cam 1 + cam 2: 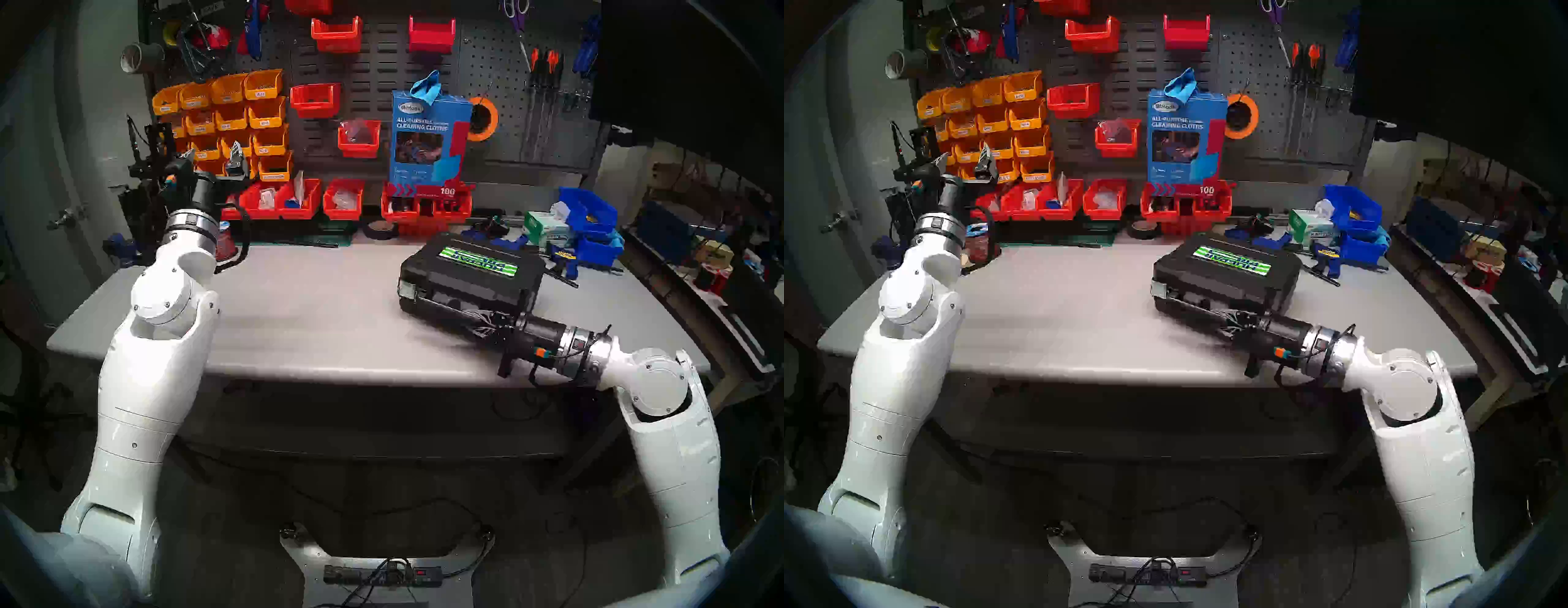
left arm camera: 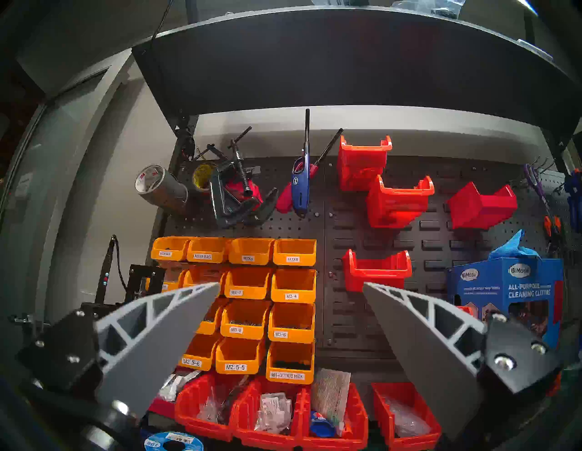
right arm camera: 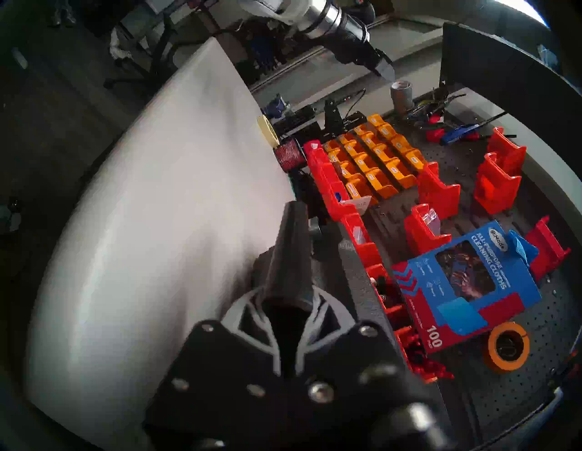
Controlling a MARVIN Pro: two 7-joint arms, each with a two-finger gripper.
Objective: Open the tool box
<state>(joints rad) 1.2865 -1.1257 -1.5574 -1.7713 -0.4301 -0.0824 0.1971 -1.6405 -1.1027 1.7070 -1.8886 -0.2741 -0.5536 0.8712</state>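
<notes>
Clamping its two fingers on the one tool box (image 1: 471, 271) handle (image 3: 288, 252), right gripper (image 3: 291, 302); left gripper (image 2: 291, 285) fingers wide apart.

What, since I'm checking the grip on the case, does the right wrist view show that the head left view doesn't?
Only the right wrist view: the right hand's closed fingers from close up. Only the head left view: the whole black case, lid down, its green label, a silver latch, and blue bins behind. Both: the grey table, orange bins and blue cleaning-cloths box.
</notes>
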